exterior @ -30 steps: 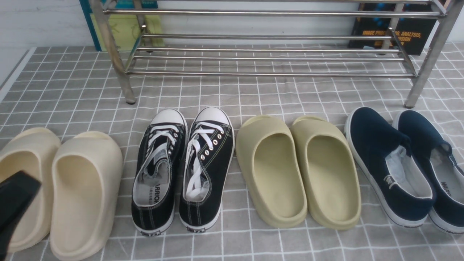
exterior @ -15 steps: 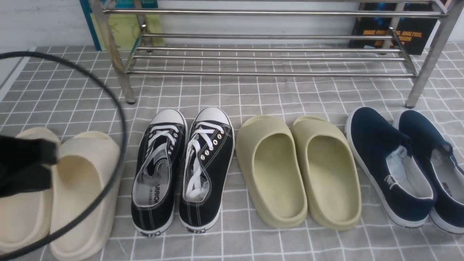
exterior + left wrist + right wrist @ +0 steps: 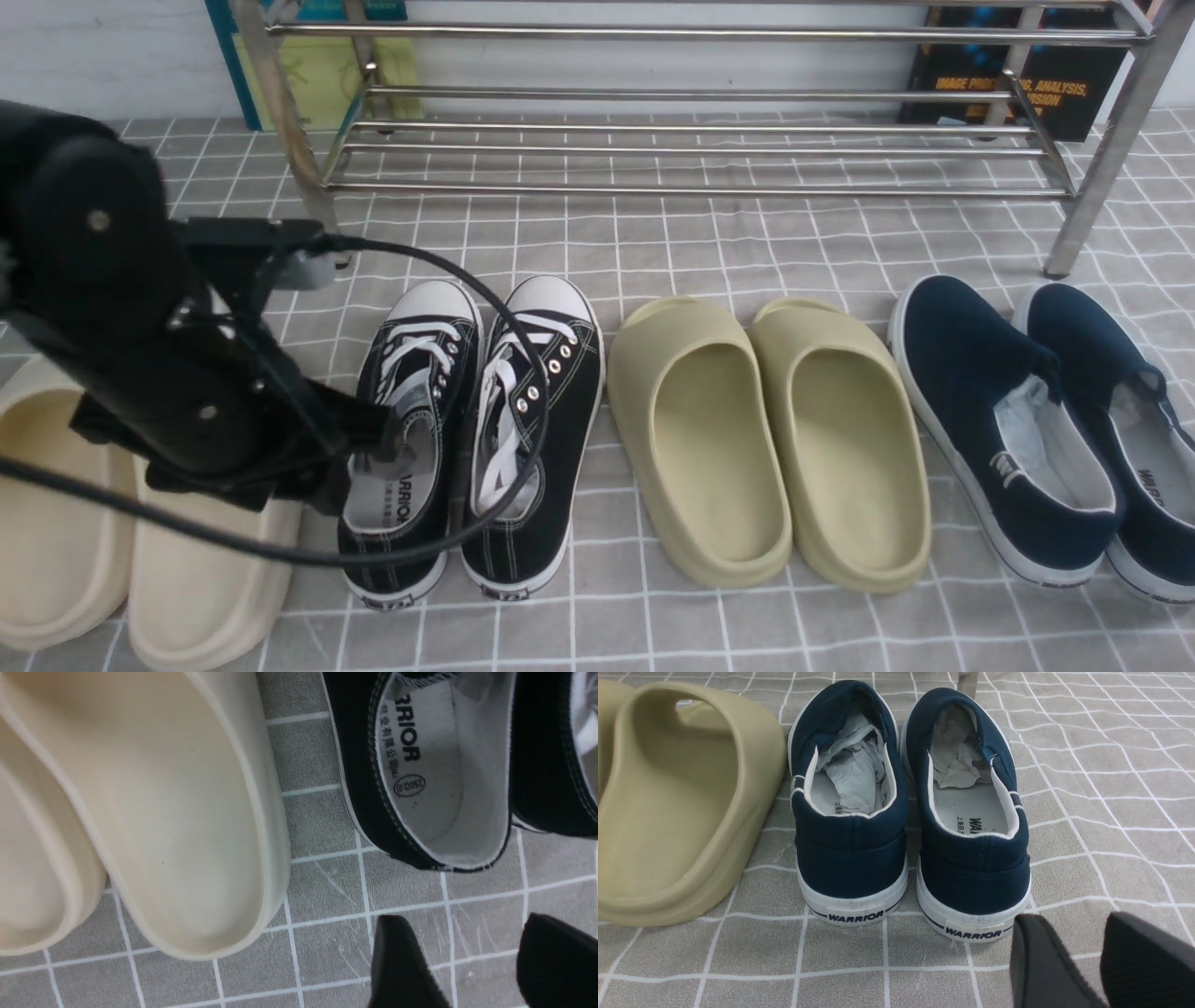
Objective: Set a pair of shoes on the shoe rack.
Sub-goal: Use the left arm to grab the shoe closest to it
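While the pair of shoes (image 3: pixel 560 401) stands side by side on the grey checked cloth (image 3: pixel 653 243), toes toward the shoe rack (image 3: pixel 691 189) and on none of its tiers, the left sneaker (image 3: pixel 425 327) is partly masked in the front view: the left arm (image 3: pixel 140 327) covers its heel side and a looping black cable (image 3: pixel 439 261) crosses both shoes. From the left wrist view the heel opening is plain, though the insole print is cut off and the other sneaker is a sliver. Just behind that heel the left gripper (image 3: pixel 460 933) is spread, with only cloth between its fingers, grasping nothing. Cream slides (image 3: pixel 205 560) lie partly under the arm; olive slides (image 3: pixel 775 439) and navy slip-ons (image 3: pixel 1008 420) follow to the right, the outer slip-on clipped by the frame. The right gripper (image 3: pixel 1071 933), seen only from its wrist, is parted and empty behind the slip-ons. The rack's top runs out of frame.
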`<action>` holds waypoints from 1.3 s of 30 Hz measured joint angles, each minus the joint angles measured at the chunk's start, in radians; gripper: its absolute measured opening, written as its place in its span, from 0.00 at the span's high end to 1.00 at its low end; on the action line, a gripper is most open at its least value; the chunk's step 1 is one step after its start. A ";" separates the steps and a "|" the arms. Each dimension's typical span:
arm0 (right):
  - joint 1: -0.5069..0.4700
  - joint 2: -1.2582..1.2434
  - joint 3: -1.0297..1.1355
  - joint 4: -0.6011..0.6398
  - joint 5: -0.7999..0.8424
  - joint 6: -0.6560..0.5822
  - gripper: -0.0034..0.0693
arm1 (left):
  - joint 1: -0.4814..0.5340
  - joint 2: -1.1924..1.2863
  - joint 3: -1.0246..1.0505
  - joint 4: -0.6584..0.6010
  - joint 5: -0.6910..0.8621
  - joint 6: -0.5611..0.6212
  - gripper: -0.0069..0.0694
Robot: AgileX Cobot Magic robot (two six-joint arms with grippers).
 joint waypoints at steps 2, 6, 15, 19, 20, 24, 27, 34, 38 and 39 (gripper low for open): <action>0.000 0.000 0.000 0.000 0.000 0.000 0.62 | 0.000 0.024 0.000 0.007 -0.014 -0.015 0.36; 0.000 0.000 0.000 0.000 0.000 0.000 0.62 | 0.000 0.071 0.000 0.012 -0.053 -0.024 0.35; 0.000 0.000 0.000 0.000 0.000 0.000 0.62 | 0.000 0.185 -0.002 0.040 -0.181 -0.052 0.39; 0.000 0.000 0.000 0.000 0.000 0.000 0.62 | 0.000 0.257 -0.002 0.127 -0.190 -0.146 0.46; 0.000 0.000 0.000 0.000 0.000 0.000 0.62 | 0.000 0.260 -0.002 0.132 -0.190 -0.152 0.47; 0.000 0.000 0.000 0.006 0.000 0.000 0.62 | 0.000 0.301 -0.002 0.175 -0.194 -0.197 0.60; 0.000 0.000 0.000 0.006 0.000 0.000 0.62 | 0.000 0.303 -0.010 0.176 -0.200 -0.200 0.80; 0.000 0.000 0.000 0.000 0.000 0.000 0.62 | 0.004 0.282 -0.124 0.153 -0.100 -0.175 0.93; 0.000 0.000 0.000 0.006 0.000 0.000 0.62 | 0.037 0.264 -0.235 0.089 -0.017 -0.126 0.93; 0.000 0.000 0.000 0.000 0.000 0.000 0.62 | 0.065 0.264 -0.306 0.048 0.013 -0.087 0.93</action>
